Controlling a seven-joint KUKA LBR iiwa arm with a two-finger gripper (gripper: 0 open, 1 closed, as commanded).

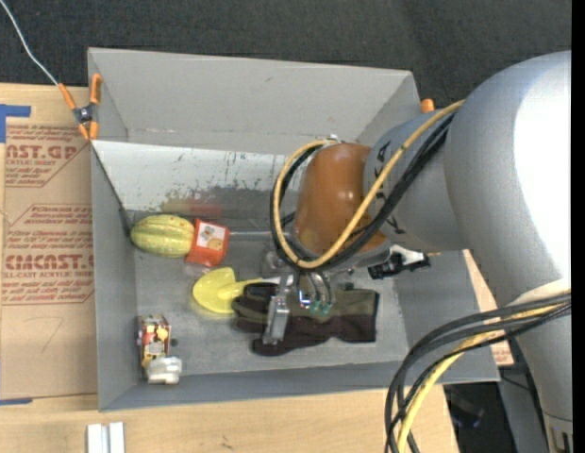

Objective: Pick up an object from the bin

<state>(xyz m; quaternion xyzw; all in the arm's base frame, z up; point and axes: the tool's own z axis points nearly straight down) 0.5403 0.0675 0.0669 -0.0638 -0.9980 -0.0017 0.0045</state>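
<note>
At the near left corner of the bin (255, 111) lies a small toy (154, 346), red, yellow and white, well apart from the rest. A little further, near the middle of the floor, a dark glove-like thing (344, 317) lies flat. The pincer (276, 324) stands low over its left part and perhaps touches it. How far the pincer is open I cannot tell, and I see nothing held in it. Just to the left, a yellow flat piece (213, 291) touches or overlaps the edge of the dark thing. Further still, towards the left wall, an orange box (209, 243) sits against a yellow-green gourd (161, 235). The dark thing is the one under the pincer, so I judge it the likely pick. It looks soft and flat, which is the risk: the pincer may catch only a fold that slips out during the lift, or it may press onto the floor. The yellow piece is so close that it could be pinched or dragged along too.
</note>
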